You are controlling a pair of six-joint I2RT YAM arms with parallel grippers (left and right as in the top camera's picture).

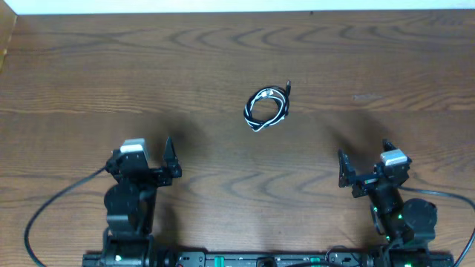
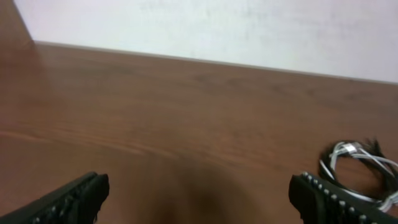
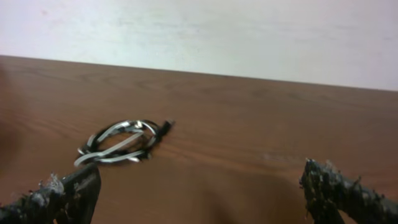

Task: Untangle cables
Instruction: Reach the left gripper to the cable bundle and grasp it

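The cables (image 1: 267, 108), one white and one black, lie coiled together in a small tangled loop on the wooden table, right of centre. They show at the right edge of the left wrist view (image 2: 360, 171) and at the left of the right wrist view (image 3: 121, 143). A black plug end sticks out at the coil's upper right. My left gripper (image 1: 152, 152) is open and empty, near the table's front left, well away from the coil. My right gripper (image 1: 365, 165) is open and empty, near the front right, also apart from the coil.
The brown wooden table (image 1: 111, 74) stretches back to a pale wall (image 2: 217, 25). Thick black arm wires run off at the bottom left (image 1: 44, 211) and bottom right (image 1: 445, 194).
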